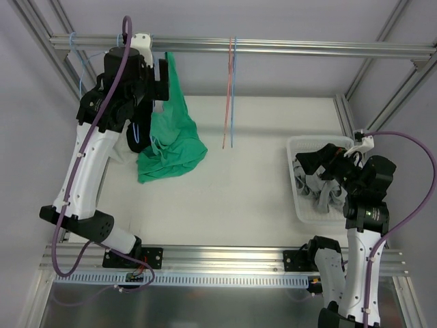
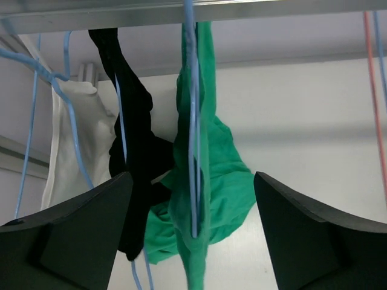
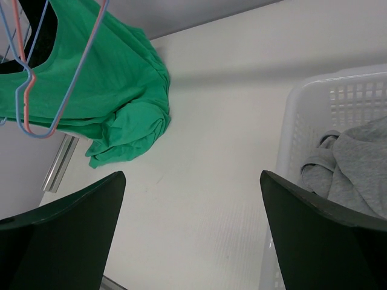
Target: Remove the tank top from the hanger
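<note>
The green tank top (image 1: 171, 147) hangs from the top rail on a thin blue hanger (image 2: 192, 121), its lower part bunched on the table. My left gripper (image 1: 153, 82) is raised beside it near the rail. In the left wrist view its jaws (image 2: 193, 181) stand open on either side of the hanger wire and the green strap (image 2: 227, 175), touching neither. My right gripper (image 1: 311, 167) hovers low at the right and is open (image 3: 192, 175) with only bare table between its fingers. The tank top (image 3: 109, 90) shows at the upper left of the right wrist view.
A black garment (image 2: 136, 151) and a white one (image 2: 78, 133) hang on blue hangers just left of the tank top. Empty pink and blue hangers (image 1: 230, 96) hang from the rail (image 1: 293, 46) mid-table. A white basket (image 1: 300, 205) with grey clothes (image 1: 328, 195) stands at the right.
</note>
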You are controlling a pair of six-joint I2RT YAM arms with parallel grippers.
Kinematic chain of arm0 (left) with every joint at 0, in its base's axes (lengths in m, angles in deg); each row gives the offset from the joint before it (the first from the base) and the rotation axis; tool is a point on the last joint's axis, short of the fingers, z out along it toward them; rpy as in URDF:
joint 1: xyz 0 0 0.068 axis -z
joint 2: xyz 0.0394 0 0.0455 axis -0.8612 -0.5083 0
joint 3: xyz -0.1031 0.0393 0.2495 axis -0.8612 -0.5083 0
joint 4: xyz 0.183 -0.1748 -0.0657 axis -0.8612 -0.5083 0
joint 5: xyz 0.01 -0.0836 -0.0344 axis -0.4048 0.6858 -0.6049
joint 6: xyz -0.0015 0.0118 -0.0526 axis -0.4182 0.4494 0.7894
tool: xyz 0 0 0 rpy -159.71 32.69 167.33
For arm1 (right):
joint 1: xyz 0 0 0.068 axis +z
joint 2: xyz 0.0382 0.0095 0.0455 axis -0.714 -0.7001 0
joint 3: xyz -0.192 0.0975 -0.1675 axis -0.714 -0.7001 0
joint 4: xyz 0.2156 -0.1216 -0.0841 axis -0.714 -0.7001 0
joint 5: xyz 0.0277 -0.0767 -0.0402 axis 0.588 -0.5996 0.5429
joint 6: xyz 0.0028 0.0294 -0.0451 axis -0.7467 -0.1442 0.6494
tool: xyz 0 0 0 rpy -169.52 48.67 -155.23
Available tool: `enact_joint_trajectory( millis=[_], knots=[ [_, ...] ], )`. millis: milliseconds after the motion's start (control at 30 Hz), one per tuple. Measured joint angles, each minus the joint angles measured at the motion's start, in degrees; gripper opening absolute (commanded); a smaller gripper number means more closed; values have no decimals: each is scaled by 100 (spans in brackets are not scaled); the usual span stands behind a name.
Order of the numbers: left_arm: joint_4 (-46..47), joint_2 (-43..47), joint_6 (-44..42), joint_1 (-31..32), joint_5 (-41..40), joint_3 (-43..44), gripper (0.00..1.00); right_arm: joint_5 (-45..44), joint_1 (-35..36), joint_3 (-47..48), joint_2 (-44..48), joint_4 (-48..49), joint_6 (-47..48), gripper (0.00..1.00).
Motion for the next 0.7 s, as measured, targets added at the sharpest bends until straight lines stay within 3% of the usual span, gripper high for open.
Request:
enact_joint_trajectory(
  millis=[67,100,233,367,400,433,533,567,700],
  knots=[
    [2,-184,-55,-275,313,37,74,55,17,0,76,2,2,100],
    [2,-236,-68,-369,444,37,62,70,31,0,103,4,4,99],
    [0,-501,-87,-619,815,37,38,111,74,-2,136,4,20,100],
    [-2,-636,-98,-605,1049,28,33,127,122,-4,140,4,33,100],
    [-2,-645,-103,-605,1064,28,29,127,131,-4,151,4,35,99],
    [-2,-651,-105,-608,1064,28,18,127,136,-4,162,4,37,100],
    [0,-656,-114,-614,1064,28,13,127,151,-7,210,4,39,99],
    [0,-656,-116,-614,1064,28,5,127,151,-7,223,4,42,99],
    [-2,-656,-103,-614,1062,48,0,125,151,-7,238,20,42,99]
  ],
)
